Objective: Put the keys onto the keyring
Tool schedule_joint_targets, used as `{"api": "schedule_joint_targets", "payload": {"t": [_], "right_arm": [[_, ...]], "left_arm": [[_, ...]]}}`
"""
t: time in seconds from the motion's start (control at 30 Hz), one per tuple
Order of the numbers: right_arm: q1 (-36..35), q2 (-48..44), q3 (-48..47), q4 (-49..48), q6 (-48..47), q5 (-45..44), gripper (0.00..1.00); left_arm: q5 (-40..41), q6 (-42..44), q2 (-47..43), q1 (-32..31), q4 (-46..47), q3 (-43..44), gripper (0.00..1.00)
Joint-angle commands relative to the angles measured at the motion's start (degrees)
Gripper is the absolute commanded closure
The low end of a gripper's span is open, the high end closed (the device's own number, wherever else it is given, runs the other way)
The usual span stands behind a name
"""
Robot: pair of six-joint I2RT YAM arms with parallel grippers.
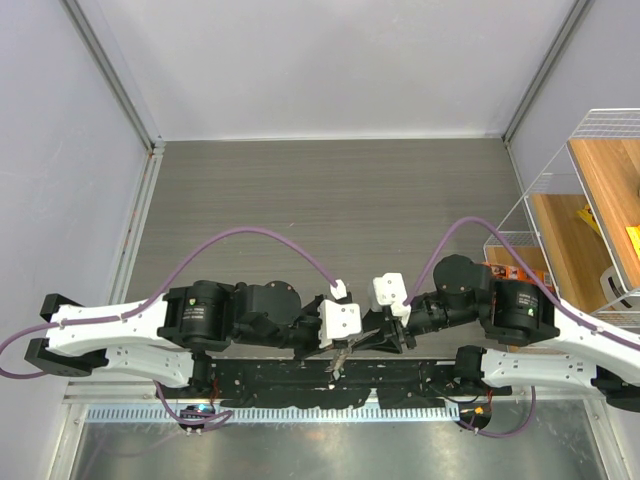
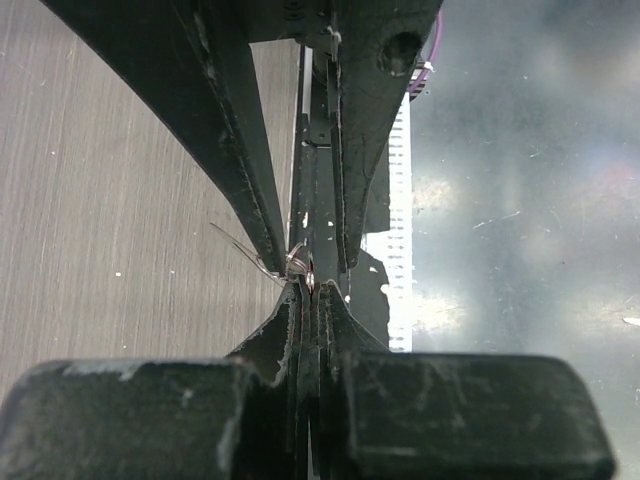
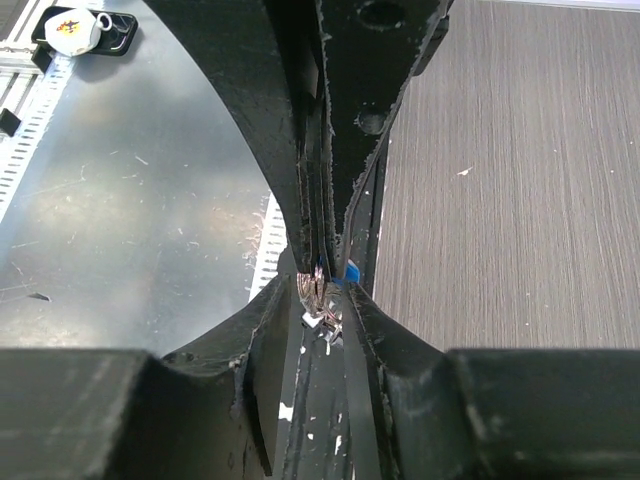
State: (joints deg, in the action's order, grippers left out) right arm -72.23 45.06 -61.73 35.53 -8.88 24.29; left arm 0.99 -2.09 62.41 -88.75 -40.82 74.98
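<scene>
Top view shows the silvery keyring between black fingertips meeting at the table's (image 1: pixel 300 200) near edge; the wrist views show more — left gripper (image 2: pixel 307 290) clamped shut on the keyring (image 2: pixel 296 263), right gripper (image 3: pixel 330 300) narrowly pinching the blue key (image 3: pixel 351 270) beside it.

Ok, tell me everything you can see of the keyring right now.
The keyring is thin silvery wire. Its coiled part is pinched in the shut left tool, and a fine loop sticks out sideways. The right tool meets it tip to tip, with a blue key head beside it. Whether that tool grips it is unclear.
</scene>
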Motion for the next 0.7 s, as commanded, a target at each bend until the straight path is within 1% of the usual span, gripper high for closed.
{"api": "schedule_joint_targets", "payload": {"t": [0.0,0.03,0.2,0.23,0.27,0.43,0.53,0.67], "right_arm": [[-0.28,0.56,0.12,-2.74,0.45,1.54,0.69],[-0.28,0.64,0.04,-2.75,0.53,1.63,0.72],[-0.28,1.08,0.04,-2.92,0.45,1.81,0.82],[-0.28,1.17,0.12,-3.01,0.36,1.90,0.90],[-0.37,1.17,0.12,-3.27,0.27,2.07,0.94],[-0.46,-0.32,1.53,-5.20,-0.08,1.81,0.95],[-0.46,-1.90,2.06,-5.65,0.01,1.81,0.95],[-0.46,-2.87,2.50,-5.91,0.62,1.55,0.95]], "left_arm": [[1.20,0.59,-0.80,0.16,2.94,2.19,1.00],[1.46,0.51,-0.80,0.16,3.11,2.19,1.00],[1.82,0.51,-0.89,0.16,3.29,2.10,1.00],[1.91,0.51,-0.98,0.16,3.38,2.01,1.00],[1.99,0.51,-1.06,0.16,3.46,1.84,1.00],[3.48,0.33,-1.76,0.16,3.64,1.49,1.00],[6.38,0.33,-3.17,0.16,5.13,0.43,1.00],[9.98,-0.20,-5.98,0.16,8.38,-1.76,0.80]]}}
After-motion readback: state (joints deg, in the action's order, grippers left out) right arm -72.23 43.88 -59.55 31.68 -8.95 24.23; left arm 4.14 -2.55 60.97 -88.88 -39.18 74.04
